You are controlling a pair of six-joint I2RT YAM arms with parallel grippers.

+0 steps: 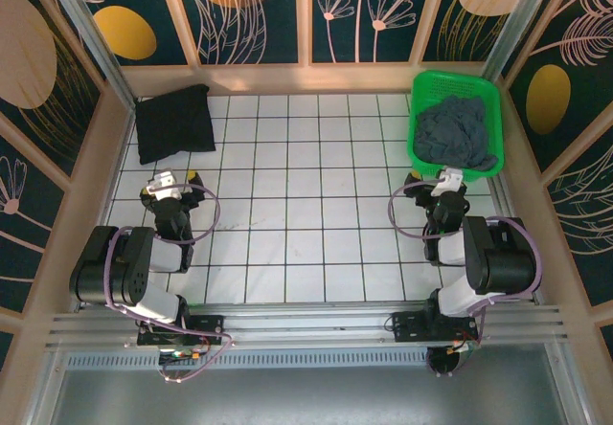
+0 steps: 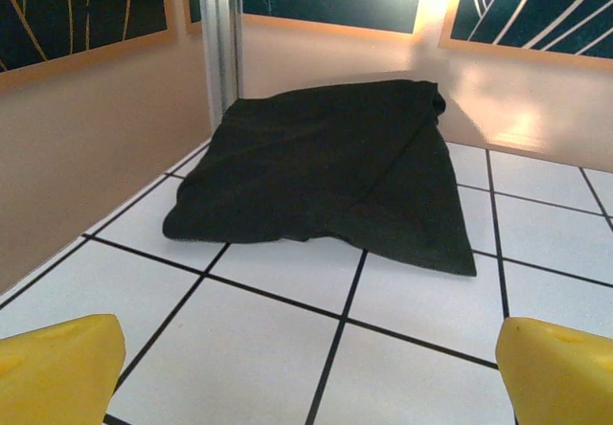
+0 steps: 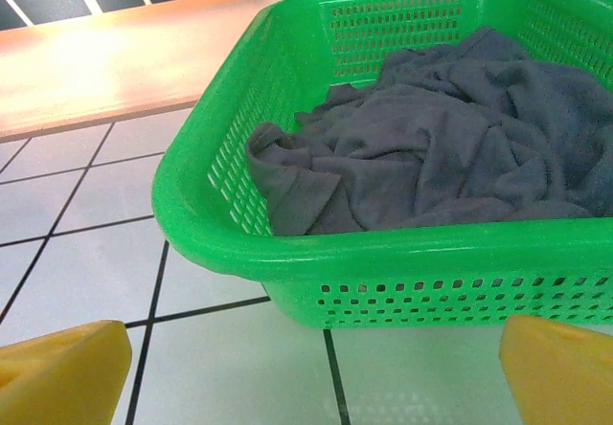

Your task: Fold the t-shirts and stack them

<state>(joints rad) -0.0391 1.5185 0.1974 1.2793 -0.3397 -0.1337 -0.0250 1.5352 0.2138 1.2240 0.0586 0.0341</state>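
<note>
A black t-shirt (image 1: 173,123) lies folded into a square bundle in the far left corner of the tiled table; the left wrist view has the black t-shirt (image 2: 326,171) a tile or so ahead. My left gripper (image 1: 176,182) hangs open just in front of it, its yellow fingertips (image 2: 57,372) wide apart over bare tile. A slate grey-blue t-shirt (image 1: 460,133) lies crumpled in the green basket (image 1: 418,143); up close, the grey-blue t-shirt (image 3: 450,152) fills the basket (image 3: 287,253). My right gripper (image 1: 448,180) stands open right before the basket's near wall, holding nothing.
Wooden walls (image 1: 105,147) with leaf-patterned panels close in the table on three sides. A metal post (image 2: 220,42) stands in the far left corner behind the black bundle. White tiles (image 1: 306,195) stretch between the two arms.
</note>
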